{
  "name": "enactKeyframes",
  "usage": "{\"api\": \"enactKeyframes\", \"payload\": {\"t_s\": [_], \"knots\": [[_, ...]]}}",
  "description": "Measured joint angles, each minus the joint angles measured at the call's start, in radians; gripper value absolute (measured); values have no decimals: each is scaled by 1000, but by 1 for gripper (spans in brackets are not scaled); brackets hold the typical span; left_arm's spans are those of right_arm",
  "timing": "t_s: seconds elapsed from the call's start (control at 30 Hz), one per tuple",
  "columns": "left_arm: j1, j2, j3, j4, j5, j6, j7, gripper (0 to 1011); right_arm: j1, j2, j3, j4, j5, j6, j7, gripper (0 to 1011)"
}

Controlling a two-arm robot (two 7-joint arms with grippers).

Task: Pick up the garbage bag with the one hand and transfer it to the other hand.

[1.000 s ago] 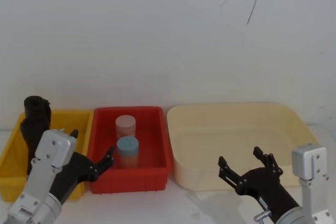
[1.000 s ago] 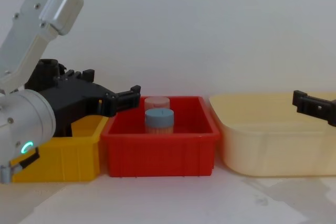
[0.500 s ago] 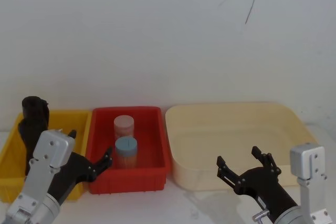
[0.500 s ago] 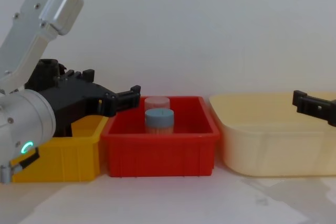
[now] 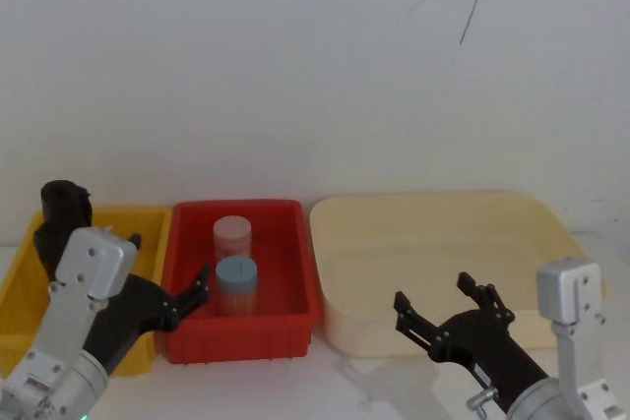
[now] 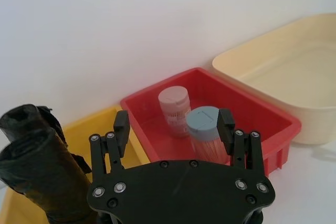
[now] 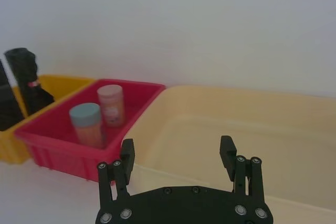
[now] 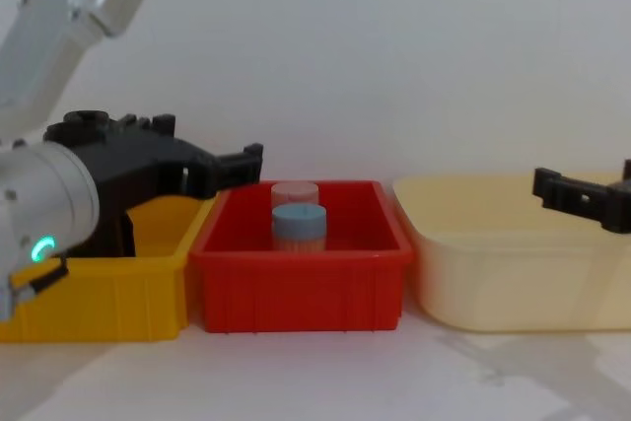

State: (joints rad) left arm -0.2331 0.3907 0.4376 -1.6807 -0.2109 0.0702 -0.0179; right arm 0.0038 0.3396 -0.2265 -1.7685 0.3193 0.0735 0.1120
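Black jaws of the left gripper (image 6: pixel 174 123) stand spread and empty over the red bin's (image 8: pixel 296 288) left rim. The garbage bag (image 6: pixel 42 166) stands upright in the yellow bin (image 5: pixel 20 287), left of the red bin and not yet grasped, so the reach probably must swing leftward. The right gripper (image 7: pixel 177 148), jaws likewise spread, hovers low to the red bin's right, before the cream tub (image 5: pixel 443 209), likely placed to receive. White table (image 8: pixel 315 372); bare white wall (image 5: pixel 295 66) behind.

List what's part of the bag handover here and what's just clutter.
Job: garbage bag, upright in the yellow bin; left gripper, fingers open, near it; right gripper, fingers open, before the cream tub.
Lying about: red bin, blue-lidded jar, pink-lidded jar.
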Motion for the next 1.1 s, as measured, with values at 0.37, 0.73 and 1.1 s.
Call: {"api": "enactKeyframes", "payload": {"t_s": [0.37, 0.73, 1.1], "knots": [[58, 54, -79, -181, -70, 128, -24, 1000, 64, -15, -21, -48, 60, 130, 40, 1000], [207, 137, -266, -337, -191, 202, -75, 1000, 163, -82, -88, -45, 65, 232, 22, 1000], [293, 175, -390, -341, -282, 211, -140, 1000, 268, -145, -163, 22, 20, 289, 2, 1000]]}}
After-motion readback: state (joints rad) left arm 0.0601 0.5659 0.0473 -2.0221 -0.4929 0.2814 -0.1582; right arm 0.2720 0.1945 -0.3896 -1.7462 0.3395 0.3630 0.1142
